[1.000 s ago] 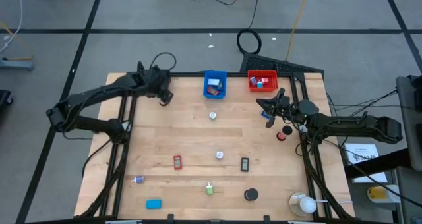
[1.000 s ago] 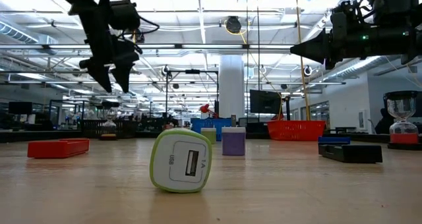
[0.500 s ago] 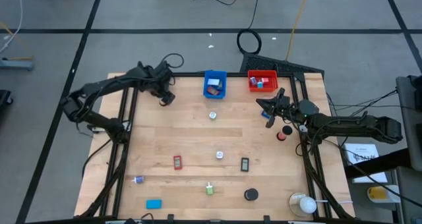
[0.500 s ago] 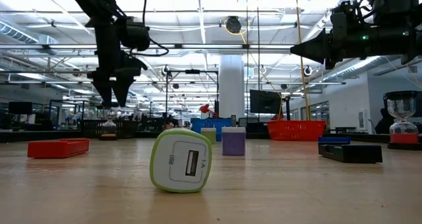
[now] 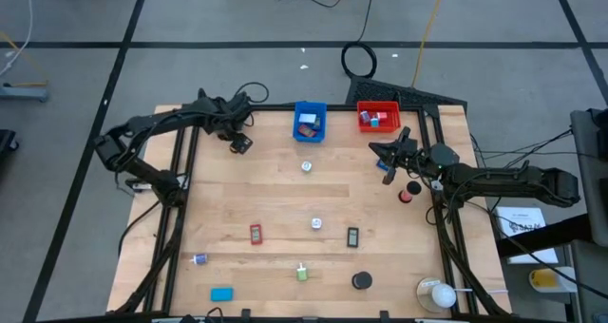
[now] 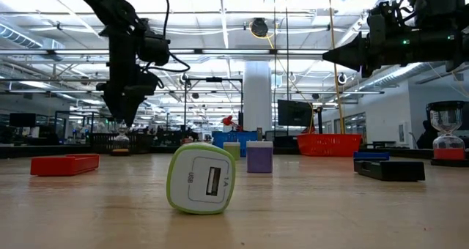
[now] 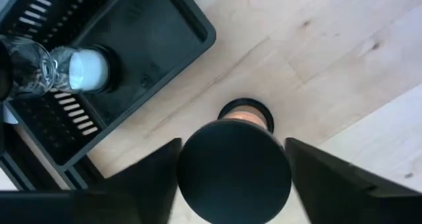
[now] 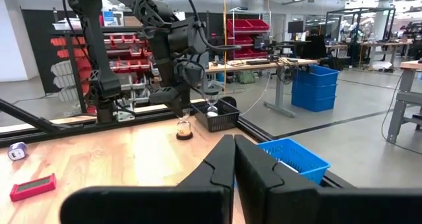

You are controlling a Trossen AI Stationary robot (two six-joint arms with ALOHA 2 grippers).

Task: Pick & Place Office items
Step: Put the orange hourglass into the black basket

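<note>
A small hourglass (image 8: 183, 128) with black caps stands on its base at the table's far left, by a black bin (image 7: 142, 26) that holds another hourglass (image 7: 79, 69). My left gripper (image 7: 234, 145) points down over it, open, one finger on each side of its top cap (image 7: 234, 178). My right gripper (image 5: 385, 166) hangs shut above the table's far right, holding nothing. Small office items lie scattered on the wood: a red block (image 5: 256, 234), a white disc (image 5: 316, 224), a dark block (image 5: 352, 236), a green-and-white charger (image 6: 201, 177) and a blue block (image 5: 221, 294). My left gripper comes at the hourglass from above with a finger on either side of its top cap (image 7: 198, 184). I cannot tell whether the fingers touch the cap. The hourglass stands upright on the table.
A blue bin (image 5: 309, 121) and a red bin (image 5: 378, 116) with pieces inside sit at the far edge. An hourglass with red sand (image 5: 407, 196) and black caps stands below my right arm. A roundish white object in a clear holder (image 5: 437, 294) stands at the near right corner.
My left gripper has come down toward the hourglass, tipping to point more steeply down, and its fingers have drawn closer together. The hourglass has stayed where it was.
</note>
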